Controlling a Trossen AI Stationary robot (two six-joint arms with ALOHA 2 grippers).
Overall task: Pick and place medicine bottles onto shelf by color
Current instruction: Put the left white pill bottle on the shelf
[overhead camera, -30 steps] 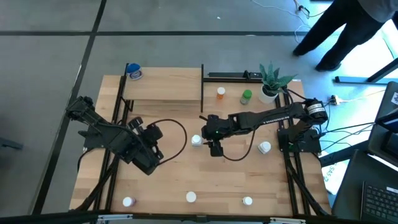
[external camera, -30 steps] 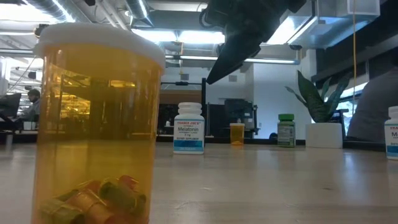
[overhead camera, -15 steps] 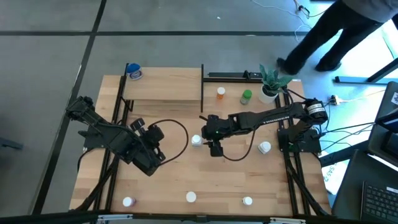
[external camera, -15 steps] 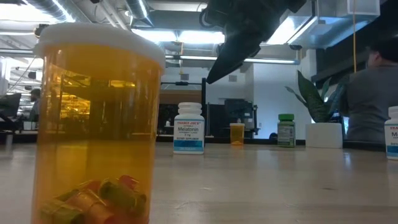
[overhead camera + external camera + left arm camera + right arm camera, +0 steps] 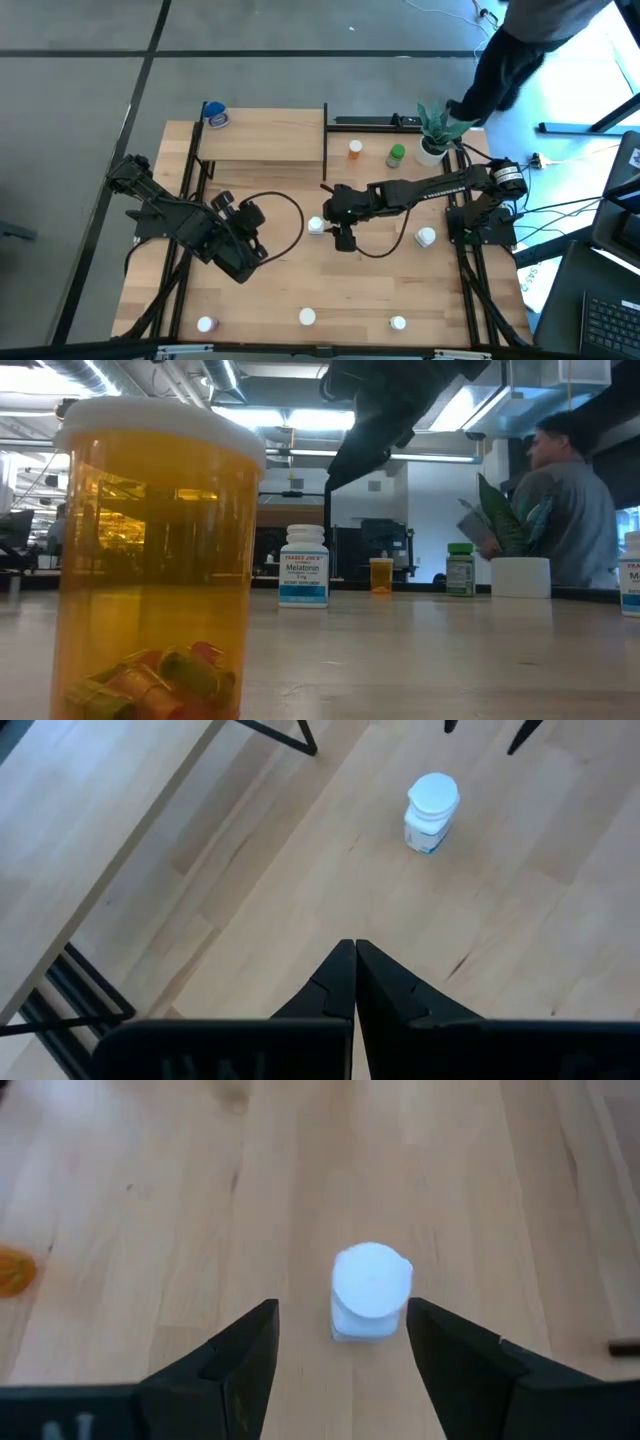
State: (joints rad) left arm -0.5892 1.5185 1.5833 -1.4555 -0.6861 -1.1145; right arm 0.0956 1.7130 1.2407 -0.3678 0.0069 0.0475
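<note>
1. The right pincer [image 5: 340,1350] hangs over the middle of the light wooden counter [image 5: 300,280], its two dark fingers [image 5: 235,1360] spread wide, with the small white round pill bottle with a white cap [image 5: 370,1292] standing upright in the gap ahead of them; nothing is gripped yet
2. From overhead that same bottle sits just beside the right pincer, on its side toward the left arm, well short of the raised light wooden shelf with thin black posts [image 5: 262,135]
3. The shelf carries a white-bodied bottle with a blue cap [image 5: 216,116] at its far corner; a small orange bottle [image 5: 354,150] and a green one [image 5: 396,155] stand on the counter near the potted green plant [image 5: 436,132]
4. I judge the white bottle light and rigid, a hard plastic shell with a smooth, rather slippery wall and paper label; it should not crush, but being so light and narrow it could tip or skid if one finger meets it first
5. Best hold, as I see it: across the round body below the cap, fingers either side and level
6. The left pincer [image 5: 354,970] waits at its own side of the counter, fingers pressed together and empty
7. A person stands beyond the far corner by the plant
</note>
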